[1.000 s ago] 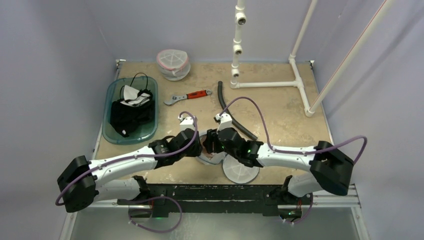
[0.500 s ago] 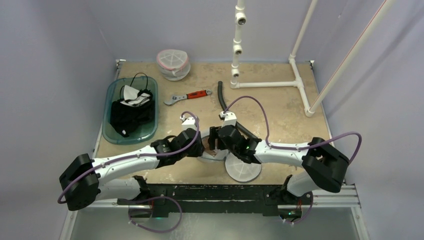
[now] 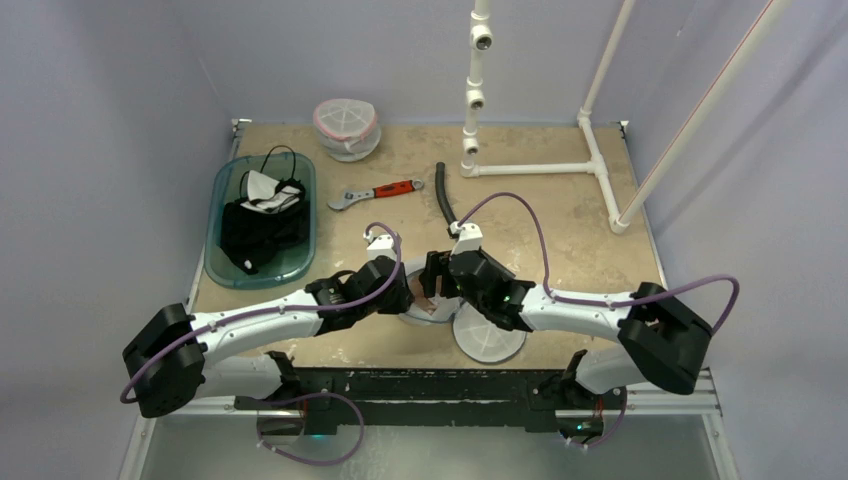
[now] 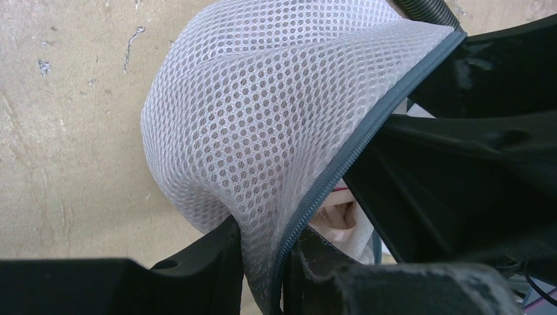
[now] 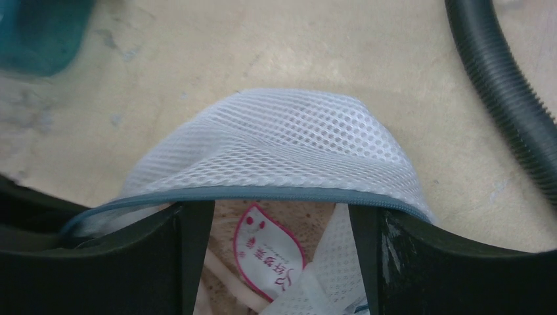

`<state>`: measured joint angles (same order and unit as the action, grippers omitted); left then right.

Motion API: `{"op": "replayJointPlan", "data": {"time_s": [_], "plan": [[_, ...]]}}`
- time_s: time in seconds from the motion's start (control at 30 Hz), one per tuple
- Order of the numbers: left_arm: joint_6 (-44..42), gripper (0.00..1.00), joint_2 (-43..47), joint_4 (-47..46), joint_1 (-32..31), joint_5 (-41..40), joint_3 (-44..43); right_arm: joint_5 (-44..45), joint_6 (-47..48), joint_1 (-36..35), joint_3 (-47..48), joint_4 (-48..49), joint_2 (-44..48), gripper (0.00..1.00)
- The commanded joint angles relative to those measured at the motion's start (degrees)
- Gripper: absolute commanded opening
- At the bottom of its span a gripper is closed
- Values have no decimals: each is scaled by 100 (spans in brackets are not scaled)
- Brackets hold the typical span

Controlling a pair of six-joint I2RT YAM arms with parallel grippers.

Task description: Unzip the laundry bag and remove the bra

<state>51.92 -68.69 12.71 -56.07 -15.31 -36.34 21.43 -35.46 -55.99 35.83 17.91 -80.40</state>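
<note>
Pinching the zipper edge of the laundry bag in my left gripper, I have my right gripper spread wide over the bra.

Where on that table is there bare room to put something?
Largest bare patch: the table's right side, between the black hose and the white pipe frame. A smaller one: between teal tray and hose, nearside of the wrench. Crowded: near middle, where left gripper and right gripper meet at the laundry bag.
</note>
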Motion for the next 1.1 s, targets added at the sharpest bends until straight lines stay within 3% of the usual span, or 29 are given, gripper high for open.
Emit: {"op": "replayJointPlan", "data": {"time_s": [0.0, 0.33, 0.77, 1.07], "plan": [[104, 22, -29, -318, -39, 157, -82, 34, 343, -102, 46, 398, 435, 76], [155, 22, -158, -442, -36, 280, -165, -402, 513, -103, 60, 551, -133, 77], [153, 21, -180, -444, -38, 261, -91, 297, 930, -41, -108, 1179, -376, 86], [175, 21, -47, -411, -40, 239, 130, -310, 719, 163, -223, 1442, -849, 86]]}}
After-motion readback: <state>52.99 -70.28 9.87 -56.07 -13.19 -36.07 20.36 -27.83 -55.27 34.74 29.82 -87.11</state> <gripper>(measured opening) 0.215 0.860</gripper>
